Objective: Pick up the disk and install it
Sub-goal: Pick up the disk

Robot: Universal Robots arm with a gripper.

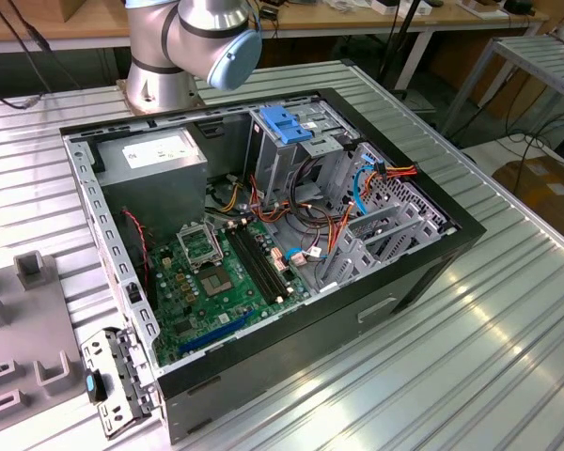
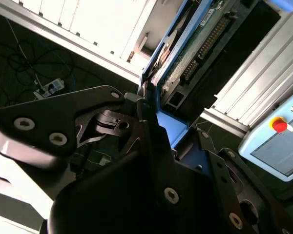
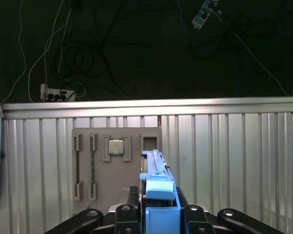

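The disk [image 2: 191, 48] sits in the gripper [image 3: 158, 197], whose jaws are clamped on its blue carrier frame from both sides. It is held on edge. In the second wrist view it stretches out from the jaws away from the gripper, so its long axis seems to run in line with the fingers. The green circuit-board side and a row of connector pins face that camera. In the first wrist view it is seen edge-on as a narrow blue strip pointing towards a grey fixture plate [image 3: 147, 168] on the ribbed bench [image 3: 234, 161].

The fixture plate has a processor chip [image 3: 116, 146] in one pocket, and narrow slots beside it whose contents are hard to make out. In the exterior view the open computer case [image 1: 456, 235] lies on the bench. It holds a green motherboard [image 1: 216, 277], a grey power supply [image 1: 155, 155], a metal drive cage [image 1: 296, 155] topped by a blue latch [image 1: 284, 122], and loose orange, red and blue cables.

The disk's far end is cut off in the second wrist view, and its label face is turned away. The arm [image 1: 193, 38] behind the case is cropped at the top edge of the exterior view.
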